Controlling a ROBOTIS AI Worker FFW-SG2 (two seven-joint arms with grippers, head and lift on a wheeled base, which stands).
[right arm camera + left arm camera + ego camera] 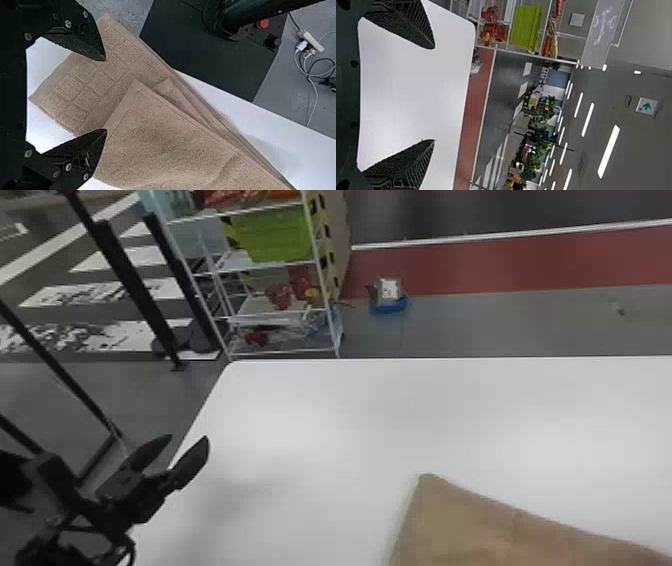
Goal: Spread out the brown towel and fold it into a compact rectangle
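Towel (492,530), unevenly layered, seen on table (350,415), head-view 4 o'clock; L claw (188,437) (8 o'clock) & R claw (105,95) (facing towel) both spread. Fold may be dragged askew if just 1 layer's pinched.

We have, item: one left gripper (188,436), two flat black fingers parted, tips apart, aimed forward and inward. Item: our left wrist (122,502), black, directly behind that gripper. Item: one right gripper (105,95), likewise black, its paired fingers spread wide.
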